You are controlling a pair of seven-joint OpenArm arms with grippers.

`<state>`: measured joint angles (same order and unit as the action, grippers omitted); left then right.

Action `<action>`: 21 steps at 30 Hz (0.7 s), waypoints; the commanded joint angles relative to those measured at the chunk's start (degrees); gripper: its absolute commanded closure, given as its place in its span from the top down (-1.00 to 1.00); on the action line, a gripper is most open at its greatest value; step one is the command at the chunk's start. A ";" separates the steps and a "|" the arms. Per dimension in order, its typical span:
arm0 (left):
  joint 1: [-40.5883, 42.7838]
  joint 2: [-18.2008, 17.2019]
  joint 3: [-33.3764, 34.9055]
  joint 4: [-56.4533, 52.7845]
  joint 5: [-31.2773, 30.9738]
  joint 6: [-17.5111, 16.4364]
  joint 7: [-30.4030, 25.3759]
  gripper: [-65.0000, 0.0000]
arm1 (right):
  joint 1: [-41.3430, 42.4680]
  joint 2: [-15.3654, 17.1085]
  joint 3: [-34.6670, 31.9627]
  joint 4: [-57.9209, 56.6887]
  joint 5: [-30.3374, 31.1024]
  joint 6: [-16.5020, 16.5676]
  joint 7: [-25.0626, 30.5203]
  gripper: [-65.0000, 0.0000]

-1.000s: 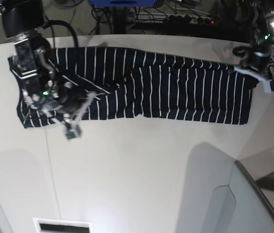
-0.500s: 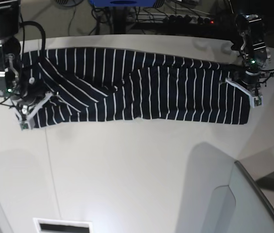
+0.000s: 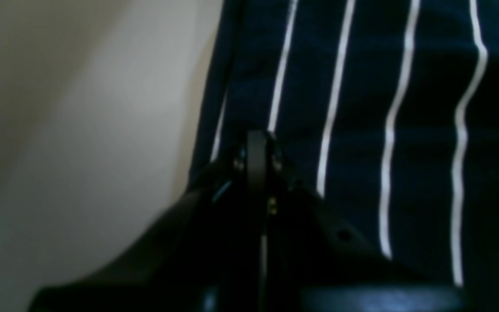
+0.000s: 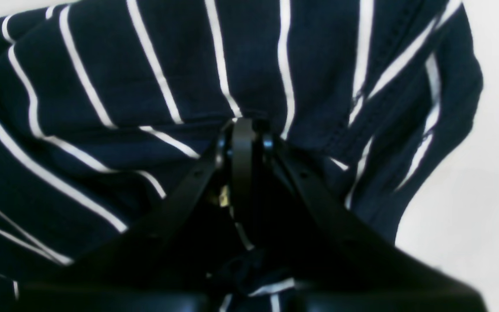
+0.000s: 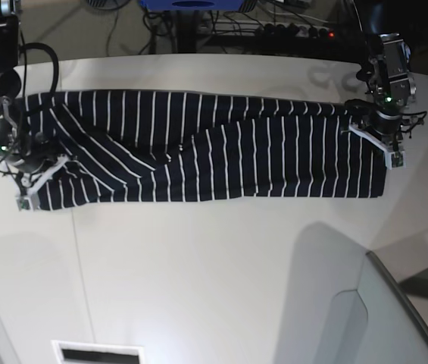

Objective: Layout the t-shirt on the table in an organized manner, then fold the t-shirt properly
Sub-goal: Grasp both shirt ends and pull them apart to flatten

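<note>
Navy soft-fabric t-shirt with thin white stripes (image 5: 214, 155) lies stretched as a long band across the large smooth white tabletop (image 5: 214, 273), from nine to three o'clock. My left gripper (image 5: 373, 129) pinches its three o'clock end, my right gripper (image 5: 32, 163) the nine o'clock end, both jaws clamped on cloth. It's light, limp and will sag, so I judge hems grip best. The right wrist view and the base view both show bunched folds there; the base view alone shows the whole span.
</note>
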<state>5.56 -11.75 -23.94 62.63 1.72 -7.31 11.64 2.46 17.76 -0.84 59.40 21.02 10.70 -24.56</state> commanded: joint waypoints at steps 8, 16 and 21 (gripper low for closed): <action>-2.62 -0.87 3.68 0.45 0.00 0.59 -0.17 -1.00 | -0.83 1.01 0.36 -0.54 -2.60 -2.66 -3.97 -0.92; -4.46 -0.60 6.05 1.32 -0.09 0.59 0.19 -1.00 | -3.21 -0.57 7.30 7.29 -2.77 -2.57 -5.55 -0.92; -1.91 -0.96 5.88 8.89 -0.27 0.59 1.68 -1.00 | -7.51 -1.01 10.64 18.19 -2.60 -2.22 -5.11 -0.91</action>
<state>3.97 -11.79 -17.76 70.13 1.41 -7.29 14.26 -5.98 16.05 9.50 76.16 17.91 8.23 -31.18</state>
